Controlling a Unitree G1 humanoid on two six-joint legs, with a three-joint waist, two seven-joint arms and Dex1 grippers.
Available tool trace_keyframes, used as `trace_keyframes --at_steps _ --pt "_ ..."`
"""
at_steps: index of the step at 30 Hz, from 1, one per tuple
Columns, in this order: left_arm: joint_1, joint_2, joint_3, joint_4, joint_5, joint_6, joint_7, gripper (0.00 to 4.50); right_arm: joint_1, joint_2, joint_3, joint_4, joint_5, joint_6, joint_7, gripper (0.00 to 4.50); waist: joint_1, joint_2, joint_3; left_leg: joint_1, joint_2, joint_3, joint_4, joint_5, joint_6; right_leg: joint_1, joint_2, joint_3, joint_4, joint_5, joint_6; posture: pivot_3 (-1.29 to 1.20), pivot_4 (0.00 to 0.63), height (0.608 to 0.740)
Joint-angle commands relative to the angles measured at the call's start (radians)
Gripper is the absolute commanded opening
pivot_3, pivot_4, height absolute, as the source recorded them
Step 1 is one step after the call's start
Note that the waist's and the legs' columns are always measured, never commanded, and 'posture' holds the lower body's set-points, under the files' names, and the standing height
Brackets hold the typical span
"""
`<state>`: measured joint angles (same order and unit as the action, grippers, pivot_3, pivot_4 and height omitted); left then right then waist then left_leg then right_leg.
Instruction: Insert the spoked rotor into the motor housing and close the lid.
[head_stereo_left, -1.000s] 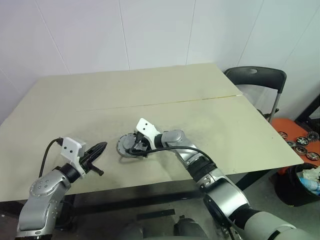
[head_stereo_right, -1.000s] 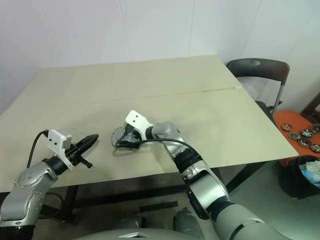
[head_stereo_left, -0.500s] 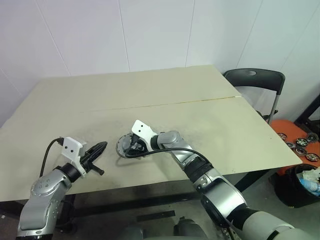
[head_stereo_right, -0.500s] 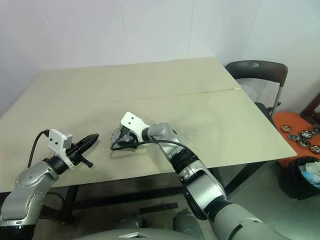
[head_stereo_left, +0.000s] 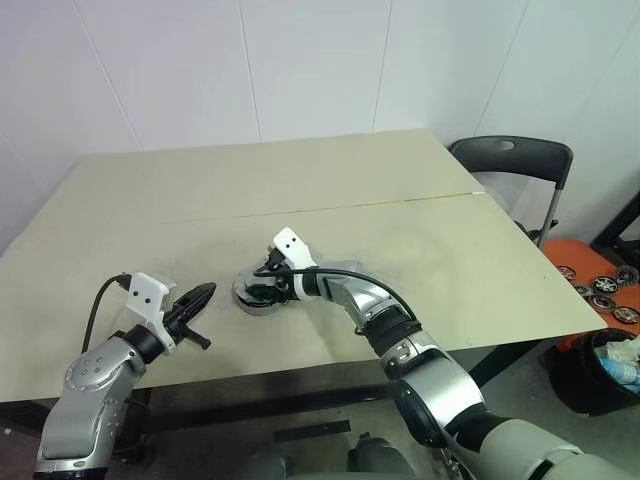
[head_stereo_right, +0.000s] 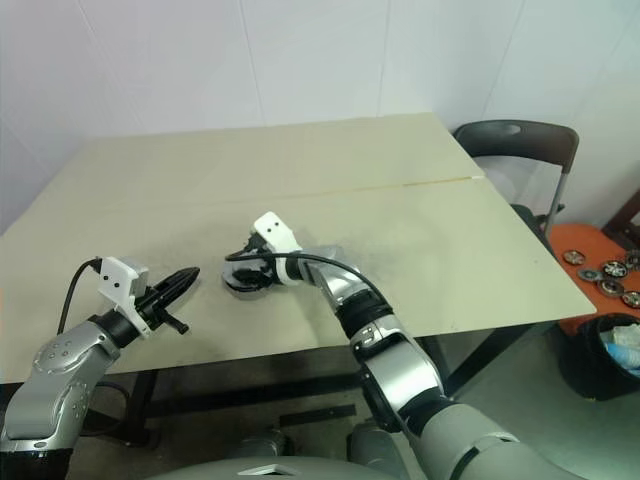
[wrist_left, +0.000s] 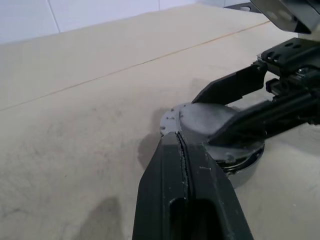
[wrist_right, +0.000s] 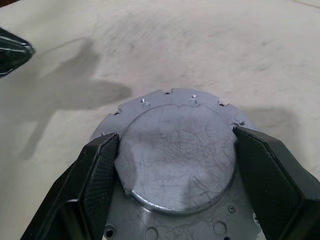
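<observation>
- The lid (wrist_right: 177, 157) is a round grey disc, smooth scratched face up, lying flat on the motor housing (head_stereo_left: 259, 292) near the front of the surface (head_stereo_left: 420, 240).
- The right gripper (wrist_right: 175, 170) is spread wide, one finger against each side of the lid's raised middle.
- The left gripper (head_stereo_left: 197, 297) is closed, empty, well apart.

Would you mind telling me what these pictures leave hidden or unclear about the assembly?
- Spoked rotor: whether it sits inside the motor housing, covered by the lid in the right wrist view.
- Lid's underside: faces down.
- Housing's near rim: hidden by the left gripper in its wrist view.
</observation>
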<state>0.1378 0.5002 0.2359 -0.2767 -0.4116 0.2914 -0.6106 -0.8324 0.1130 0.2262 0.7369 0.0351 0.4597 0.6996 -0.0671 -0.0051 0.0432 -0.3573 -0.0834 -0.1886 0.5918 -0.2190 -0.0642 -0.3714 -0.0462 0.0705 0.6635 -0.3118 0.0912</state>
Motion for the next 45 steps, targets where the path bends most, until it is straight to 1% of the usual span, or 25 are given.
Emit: trace_keyframes --at_steps 1,6,10,15,25,32,37,40,42,45 --pt "-0.008 0.018 0.025 -0.031 -0.010 -0.020 -0.014 0.00 -0.025 0.006 0.018 0.010 -0.023 -0.024 -0.018 3.24 0.000 0.000 0.000 0.000 0.000 0.000 0.000 0.000 0.000 0.000 0.000 0.000 0.000 0.000 0.000 0.00 0.000 0.740" --pt "0.003 0.021 0.035 -0.038 -0.015 -0.019 -0.023 0.00 -0.018 0.001 0.060 0.025 -0.059 -0.042 -0.016 3.24 -0.001 0.000 0.000 0.000 0.000 0.000 0.000 0.000 0.000 0.000 0.000 0.000 0.000 0.000 0.000 0.00 0.000 0.740" --pt "0.005 0.021 0.035 -0.038 -0.014 -0.019 -0.024 0.00 0.002 -0.001 0.098 0.006 -0.062 -0.004 0.053 3.24 -0.001 0.001 0.000 0.001 0.000 0.000 0.000 0.000 0.000 0.000 0.000 0.000 0.000 0.000 0.000 0.00 0.000 0.740" --pt "0.009 0.019 0.031 -0.029 -0.013 -0.026 -0.028 0.00 0.018 0.004 0.084 -0.047 -0.025 0.058 0.105 3.24 -0.002 0.000 0.000 0.000 0.000 0.000 -0.002 0.000 0.000 0.000 0.000 0.000 -0.001 -0.001 0.001 0.00 0.000 0.740" --pt "0.005 0.016 0.024 -0.007 -0.004 -0.043 -0.037 0.00 0.027 -0.030 0.138 -0.026 -0.113 -0.011 0.053 3.24 -0.002 0.000 0.000 0.001 0.001 0.000 -0.008 0.000 0.000 -0.001 0.000 0.000 -0.002 -0.001 -0.002 0.00 0.000 0.740" --pt "0.001 0.019 0.020 -0.034 -0.006 -0.021 -0.023 0.00 0.035 -0.047 0.166 -0.004 -0.150 -0.054 0.031 3.24 -0.002 0.000 0.000 0.002 0.001 0.000 -0.008 0.000 0.000 -0.001 0.000 0.000 -0.002 -0.002 -0.001 0.00 0.000 0.740" --pt "-0.018 0.016 0.005 -0.041 -0.004 -0.004 -0.008 0.00 0.035 -0.050 0.164 0.013 -0.150 -0.067 0.020 3.24 -0.001 0.000 0.000 0.002 0.001 0.000 -0.008 0.000 0.000 -0.001 0.000 0.000 -0.002 -0.002 -0.001 0.00 0.000 0.740" --pt "-0.061 0.011 -0.026 -0.022 0.003 0.001 -0.008 0.00 0.030 -0.047 0.154 0.043 -0.146 -0.065 0.008 3.24 0.000 0.000 0.000 0.003 0.001 0.000 -0.007 0.000 0.000 0.000 0.000 0.000 -0.002 -0.003 0.000 0.00 0.000 0.740" --pt "-0.094 0.007 -0.048 -0.006 0.007 0.002 -0.011 0.00 0.031 -0.042 0.145 0.052 -0.130 -0.045 0.027 3.24 0.000 0.000 0.000 0.003 0.001 0.000 -0.007 0.000 0.000 0.000 0.000 0.000 -0.001 -0.004 0.001 0.00 0.000 0.740" --pt "-0.149 -0.007 -0.088 0.038 0.022 0.000 -0.018 0.00 0.034 -0.043 0.150 0.060 -0.137 -0.041 0.028 3.24 0.000 0.003 -0.002 0.003 0.001 0.000 -0.007 0.000 0.000 0.000 0.000 0.000 -0.001 -0.004 0.001 0.00 0.000 0.740"
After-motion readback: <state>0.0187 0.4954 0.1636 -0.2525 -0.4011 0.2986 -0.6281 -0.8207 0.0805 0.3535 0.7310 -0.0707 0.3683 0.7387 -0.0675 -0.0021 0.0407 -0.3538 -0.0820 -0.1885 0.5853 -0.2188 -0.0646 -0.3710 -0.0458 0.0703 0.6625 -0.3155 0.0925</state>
